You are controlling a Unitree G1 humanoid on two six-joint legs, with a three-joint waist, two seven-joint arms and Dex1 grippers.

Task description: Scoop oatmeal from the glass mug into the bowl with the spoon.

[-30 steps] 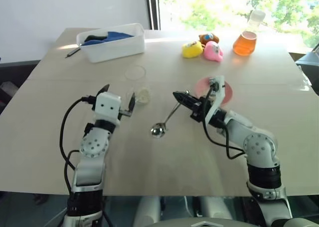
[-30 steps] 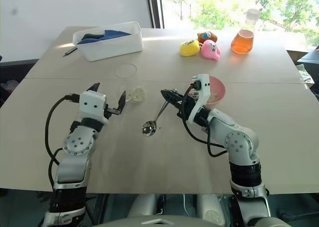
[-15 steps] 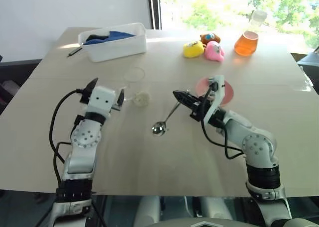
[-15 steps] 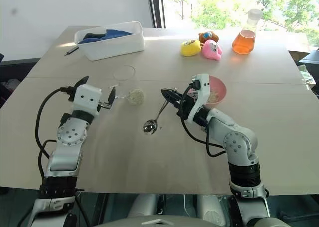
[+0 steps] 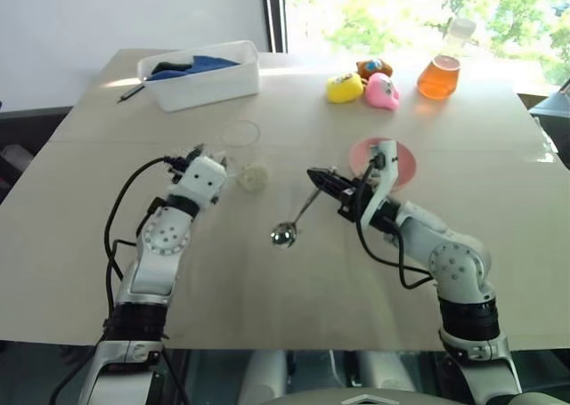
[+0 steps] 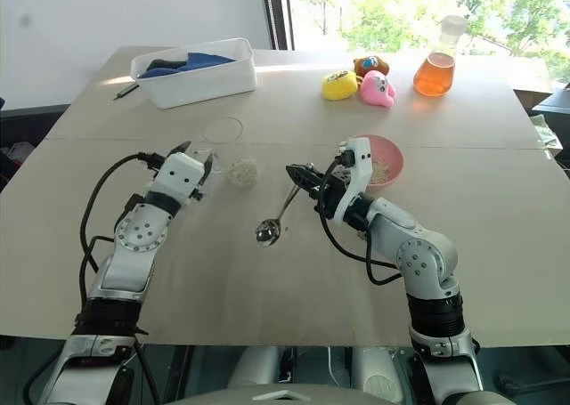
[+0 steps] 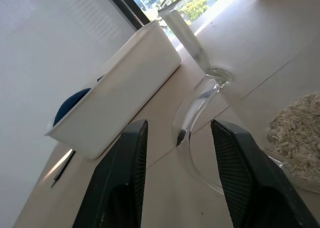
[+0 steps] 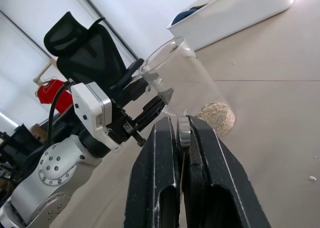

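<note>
- Right now your right hand (image 6: 297,174) is clamped on the spoon (image 6: 274,221) at the tip of its long thin handle; the round silver scoop hangs down toward the tabletop (image 6: 294,280), and whether it touches is not clear.
- Gripped that far from the scoop, the spoon is stiff but slick, so I judge it may twist between the fingers once loaded. Keep it level and move gently.
- Your left hand (image 5: 223,168) sits at the glass mug (image 5: 242,151), its fingers (image 7: 122,188) partly parted with the clear handle loop between them in the left wrist view. I see no pad pressing on the glass, so I would not call it held.
- The glass mug stands on the tabletop between your two hands, nearer the left, with the oatmeal (image 6: 241,169) as a pale heap in its bottom.
- Treat the mug as light, smooth and breakable. Take it by the handle loop and close gently; a hard squeeze or a sideways push could tip it.
- Expect the oatmeal to be loose, dry and very light, so it will slide off a tilted scoop.
- The bowl (image 6: 390,162) sits just behind your right wrist, pink, with some flakes already in it.
</note>
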